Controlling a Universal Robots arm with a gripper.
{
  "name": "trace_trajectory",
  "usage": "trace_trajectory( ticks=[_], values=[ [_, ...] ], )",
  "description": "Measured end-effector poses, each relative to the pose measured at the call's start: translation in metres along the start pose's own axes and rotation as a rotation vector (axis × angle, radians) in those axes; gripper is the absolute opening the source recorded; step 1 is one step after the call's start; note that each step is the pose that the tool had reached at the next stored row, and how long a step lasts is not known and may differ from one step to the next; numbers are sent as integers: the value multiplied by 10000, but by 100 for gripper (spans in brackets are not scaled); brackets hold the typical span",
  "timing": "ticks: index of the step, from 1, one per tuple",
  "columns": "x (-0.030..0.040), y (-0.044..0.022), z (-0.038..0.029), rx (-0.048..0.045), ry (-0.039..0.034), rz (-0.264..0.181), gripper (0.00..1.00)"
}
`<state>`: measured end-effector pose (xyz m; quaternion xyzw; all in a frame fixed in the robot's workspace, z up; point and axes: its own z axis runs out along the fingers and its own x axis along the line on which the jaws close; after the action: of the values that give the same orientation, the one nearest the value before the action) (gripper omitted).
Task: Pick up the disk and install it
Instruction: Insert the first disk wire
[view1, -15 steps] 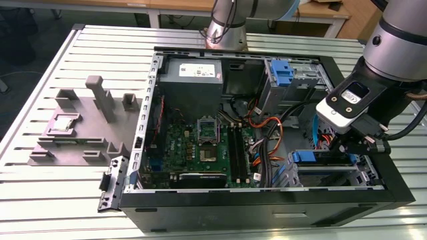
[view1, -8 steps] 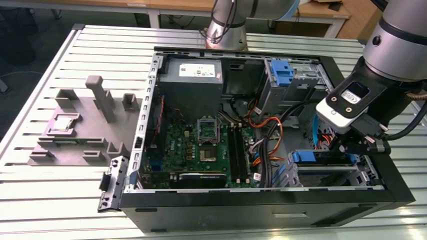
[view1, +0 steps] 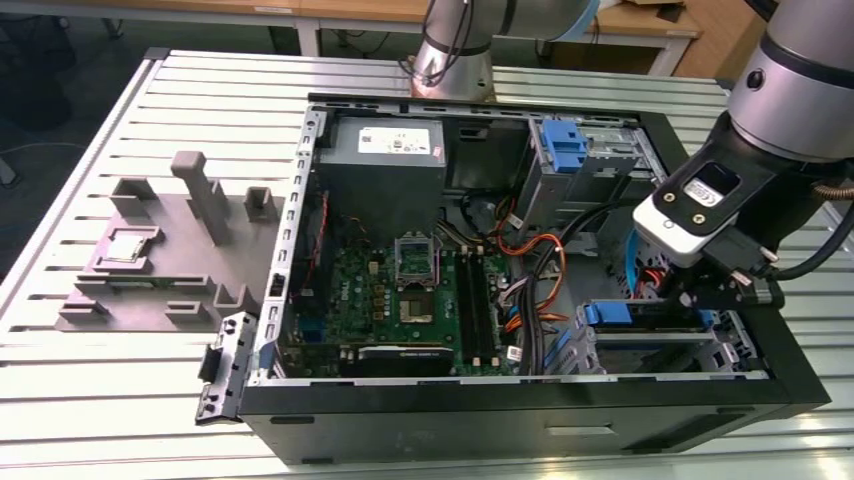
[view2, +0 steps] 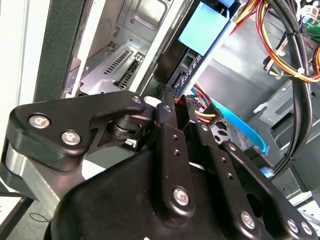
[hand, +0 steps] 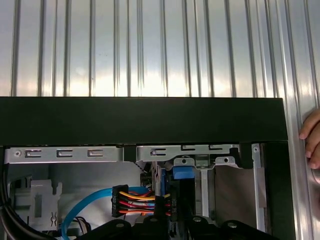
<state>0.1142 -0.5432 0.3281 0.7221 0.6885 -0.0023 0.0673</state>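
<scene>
— What's crowding you?

— I'm low in the case (view1: 787, 370) corner at the exterior view's right. My gripper (view1: 727, 290) sits just above the drive cage (view1: 654, 345), with a bundle of red, yellow and black wires (hand: 142, 202) and a curved blue cable (hand: 87, 205) close beside me. A person's fingers (hand: 311, 137) rest on the ribbed metal table (hand: 150, 47) outside the black case wall.

— Room to move?

— Little. The cage's sheet-metal walls and the case rim hem me in; the motherboard (view1: 414, 295) side is more open.

— And the disk?

— The disk (view1: 650, 316) lies in the cage under me, its blue rail showing. Whether my fingers are closed on it or apart, I cannot tell.
</scene>
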Motion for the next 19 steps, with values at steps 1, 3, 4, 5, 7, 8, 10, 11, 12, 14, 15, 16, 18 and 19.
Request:
trace_trajectory(
  ticks=[1, 3, 4, 5, 7, 8, 10, 11, 12, 14, 15, 16, 18, 19],
  values=[
    [-1, 1, -11, 0, -1, -1, 24],
    [-3, 3, -30, 0, -1, -1, 24],
    [-4, 4, -40, 1, -1, -1, 24],
    [-5, 5, -52, 1, -1, 0, 24],
    [-7, 7, -74, 0, -1, -1, 24],
    [-8, 8, -83, 0, -1, -1, 24],
    [-10, 10, -101, 2, -2, -1, 24],
    [-11, 10, -109, 3, -1, -1, 24],
    [-11, 11, -117, 6, -1, -2, 24],
    [-12, 12, -128, 14, 0, -2, 24],
    [-13, 13, -134, 17, -1, -2, 24],
    [-13, 13, -138, 22, -2, -3, 24],
    [-13, 14, -139, 29, -1, -4, 24],
    [-13, 13, -139, 31, 0, -3, 24]
  ],
)
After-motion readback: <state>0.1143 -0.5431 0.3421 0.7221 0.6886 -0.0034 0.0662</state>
